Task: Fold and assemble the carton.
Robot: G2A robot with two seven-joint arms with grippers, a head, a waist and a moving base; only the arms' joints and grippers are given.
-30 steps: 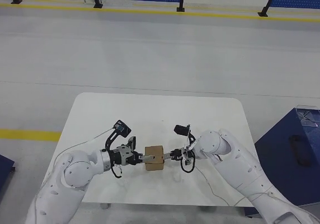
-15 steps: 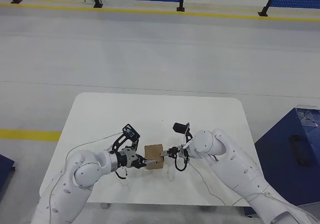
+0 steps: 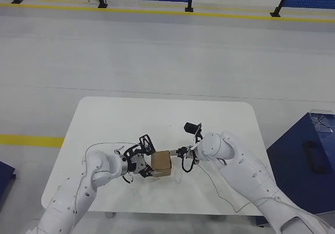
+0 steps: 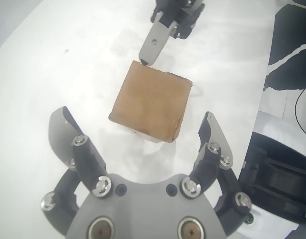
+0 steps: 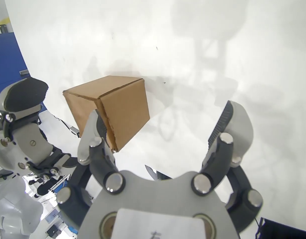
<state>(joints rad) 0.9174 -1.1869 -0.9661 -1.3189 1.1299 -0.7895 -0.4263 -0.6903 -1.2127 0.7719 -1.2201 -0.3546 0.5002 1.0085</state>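
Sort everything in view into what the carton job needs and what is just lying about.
For the job: brown carton; left gripper, open, facing it; right gripper, open, one finger against the carton's corner edge.
Lying about: blue cabinet off to the side; the white table is only the work surface.

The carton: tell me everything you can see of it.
The carton is a brown cardboard cube, shut on every visible face, with a ragged seam along one edge. It stands on the white table between open grippers: the right gripper touches a top corner with one finger; the left gripper is clear.
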